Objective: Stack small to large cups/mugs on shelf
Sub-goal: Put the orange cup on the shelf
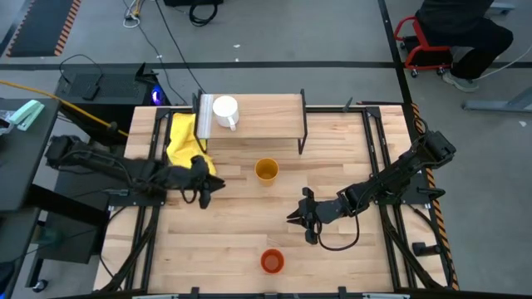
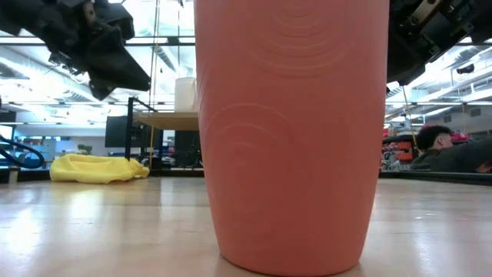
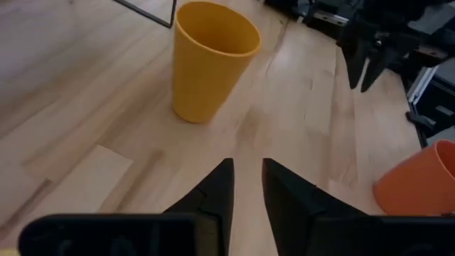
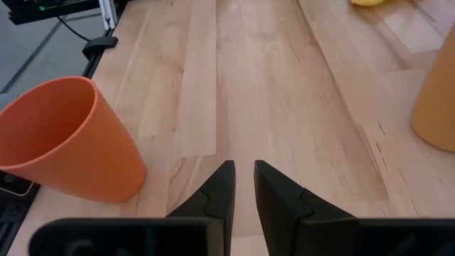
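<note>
The white mug (image 1: 225, 110) stands on the shelf (image 1: 266, 116), near the left end of its plank top. On the table in front of the shelf the yellow-orange cup (image 1: 266, 170) stands upright, mouth up. Near the front edge the orange-red cup (image 1: 272, 262) also stands upright; it fills the low view (image 2: 292, 138). My left gripper (image 1: 214, 184) hovers left of the yellow-orange cup (image 3: 210, 60), pointing at it, open by a narrow gap and empty. My right gripper (image 1: 295, 218) hangs between the two cups, also narrowly open and empty, with the orange-red cup (image 4: 67, 139) to one side.
A crumpled yellow cloth (image 1: 184, 141) lies at the shelf's left end, just behind my left gripper. The shelf's black legs (image 1: 302, 137) stand behind the yellow-orange cup. A person (image 2: 438, 146) sits beyond the table's far right corner. Bare wood lies between the cups.
</note>
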